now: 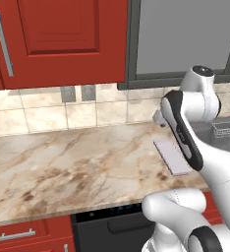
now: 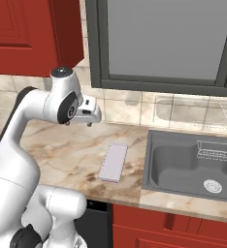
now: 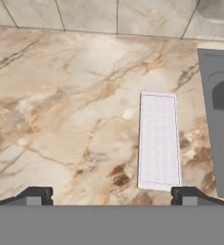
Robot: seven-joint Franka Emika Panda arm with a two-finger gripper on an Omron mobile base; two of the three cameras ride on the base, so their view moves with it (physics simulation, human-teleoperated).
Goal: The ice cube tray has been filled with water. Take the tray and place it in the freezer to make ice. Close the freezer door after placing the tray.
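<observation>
The ice cube tray (image 3: 157, 139) is a thin pale lavender slab lying flat on the marble counter (image 3: 61, 119), just left of the sink. It also appears as the tray (image 2: 113, 162) near the counter's front edge and as the tray (image 1: 172, 156), partly behind my forearm. My gripper (image 3: 111, 197) hangs above the counter, open wide, with nothing between its fingertips (image 3: 35, 196). The tray's near end lies by the right fingertip. From the side, the gripper (image 2: 79, 124) is well above the tray, toward the wall. The freezer and the freezer door are out of view.
A dark grey sink (image 2: 193, 164) with a wire rack (image 2: 215, 149) in it is set into the counter right of the tray. The tiled wall (image 1: 48, 115) stands behind, with red cupboards (image 1: 58, 39) and a grey-framed cabinet (image 2: 159, 38) overhead. A dark dishwasher front (image 1: 107, 224) sits below the counter.
</observation>
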